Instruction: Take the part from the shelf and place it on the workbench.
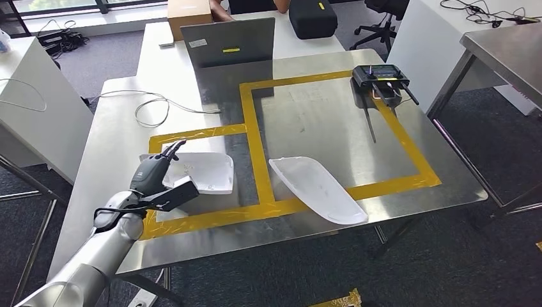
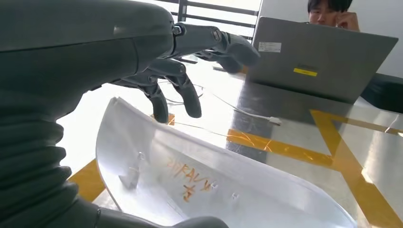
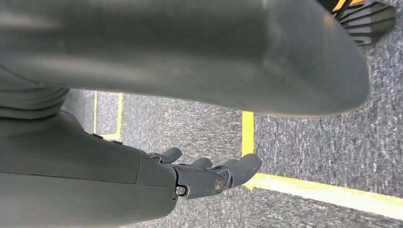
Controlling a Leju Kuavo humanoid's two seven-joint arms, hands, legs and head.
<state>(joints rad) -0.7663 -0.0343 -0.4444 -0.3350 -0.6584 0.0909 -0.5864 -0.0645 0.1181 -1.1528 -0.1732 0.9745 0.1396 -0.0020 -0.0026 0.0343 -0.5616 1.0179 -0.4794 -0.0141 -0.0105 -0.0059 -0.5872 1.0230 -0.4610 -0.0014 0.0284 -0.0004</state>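
Two white curved shell parts lie on the steel workbench (image 1: 319,121). One part (image 1: 208,171) sits inside the left yellow-taped box, the other (image 1: 317,188) across the tape line to its right. My left hand (image 1: 156,176) hovers at the left part's near-left edge, holding nothing. In the left wrist view the fingers (image 2: 187,97) are spread just above the rim of the part (image 2: 214,185), which bears orange writing, and the thumb lies below it. My right hand (image 3: 199,178) hangs over grey carpet with its fingers loosely extended and nothing in them.
A grey laptop (image 1: 227,41) stands at the bench's far edge, with a person (image 2: 330,12) behind it. A black controller with antennas (image 1: 379,78) rests at the far right corner. A white cable (image 1: 153,109) loops at the left. Yellow floor tape (image 3: 323,192) crosses the carpet.
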